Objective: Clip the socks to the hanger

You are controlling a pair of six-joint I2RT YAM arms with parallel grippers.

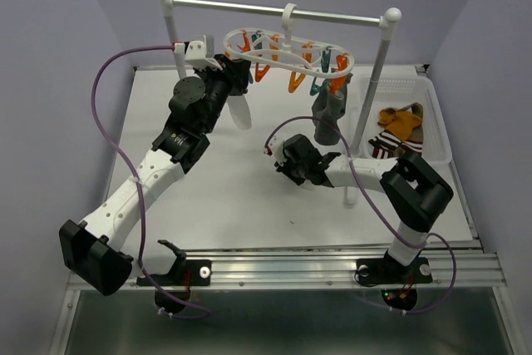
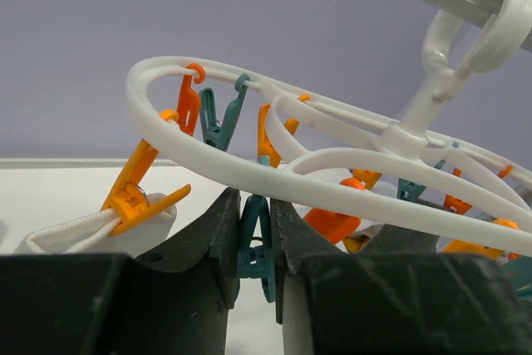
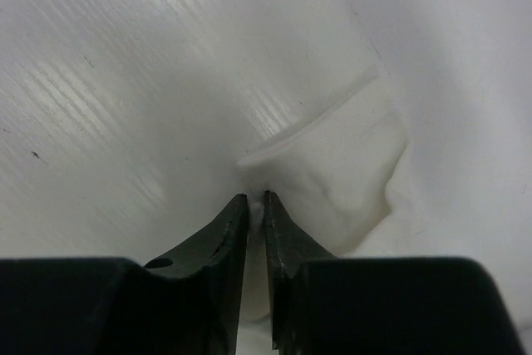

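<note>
Two grips, left fingers (image 2: 208, 243) squeezing teal clip (image 2: 253, 251), right fingers (image 3: 226, 243) pinching white sock (image 3: 332, 172)

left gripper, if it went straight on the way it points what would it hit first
The left gripper is shut on a teal clip, so that is at its tips. Straight on, it would most likely meet the white ring of the hanger just beyond, though depth is hard to judge.
</note>
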